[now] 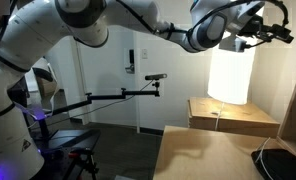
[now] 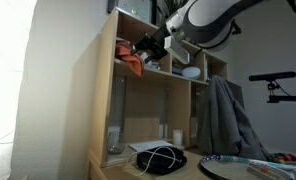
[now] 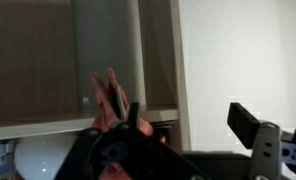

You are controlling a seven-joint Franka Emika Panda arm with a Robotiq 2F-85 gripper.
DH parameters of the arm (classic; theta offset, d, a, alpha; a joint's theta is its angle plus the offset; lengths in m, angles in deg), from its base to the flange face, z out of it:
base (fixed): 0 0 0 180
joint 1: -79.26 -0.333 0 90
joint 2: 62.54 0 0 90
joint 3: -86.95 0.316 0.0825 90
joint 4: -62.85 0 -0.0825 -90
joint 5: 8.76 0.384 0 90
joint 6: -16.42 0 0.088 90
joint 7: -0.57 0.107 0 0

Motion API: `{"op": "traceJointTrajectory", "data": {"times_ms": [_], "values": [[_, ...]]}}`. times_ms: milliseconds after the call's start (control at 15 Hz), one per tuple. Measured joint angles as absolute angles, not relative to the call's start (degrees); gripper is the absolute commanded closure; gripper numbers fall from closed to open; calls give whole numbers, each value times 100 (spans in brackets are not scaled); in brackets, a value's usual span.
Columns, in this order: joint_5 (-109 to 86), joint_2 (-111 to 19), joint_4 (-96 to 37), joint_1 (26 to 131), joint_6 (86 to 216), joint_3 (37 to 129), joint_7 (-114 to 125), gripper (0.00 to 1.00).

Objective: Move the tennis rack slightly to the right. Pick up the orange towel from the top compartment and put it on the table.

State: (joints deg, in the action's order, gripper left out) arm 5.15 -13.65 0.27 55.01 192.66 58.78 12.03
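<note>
The orange towel (image 2: 135, 63) lies bunched at the front of the shelf's top compartment. In the wrist view the orange towel (image 3: 110, 98) stands up in folds right by my left fingertip (image 3: 133, 116). My gripper (image 2: 150, 46) is at the mouth of that compartment, against the towel. In the wrist view my gripper (image 3: 192, 122) is open, with the jaws wide apart and the towel at the left one, not clamped. The tennis rack (image 2: 240, 168) lies flat at the lower right on the table (image 1: 203, 155). Only part of its head shows.
The tall wooden shelf (image 2: 106, 100) has several compartments, with a pale bowl-like object (image 2: 191, 72) in one. A grey cloth (image 2: 223, 120) hangs over its right side. A coiled white cable (image 2: 163, 158) lies at its foot. A wooden box (image 1: 233, 115) stands behind the table, and a black pad (image 1: 288, 165) rests on the table.
</note>
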Motion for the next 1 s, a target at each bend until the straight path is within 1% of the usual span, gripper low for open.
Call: {"op": "traceJointTrajectory", "data": {"times_ms": [267,400,467,533,600,667,733,800,1000], "values": [[515,-1196,253,5568,19244,5879,1203,73],[515,-1126,319,5574,19244,5880,1203,86],[515,-1097,348,5575,19244,5880,1203,95],[515,-1073,373,5575,19244,5880,1203,99],[515,-1054,393,5575,19244,5883,1203,100],[515,-1039,408,5575,19244,5886,1203,67],[515,-1029,416,5573,19244,5886,1203,71],[517,-1022,418,5571,19244,5886,1209,70],[544,-1014,418,5574,19236,5907,1218,50]]}}
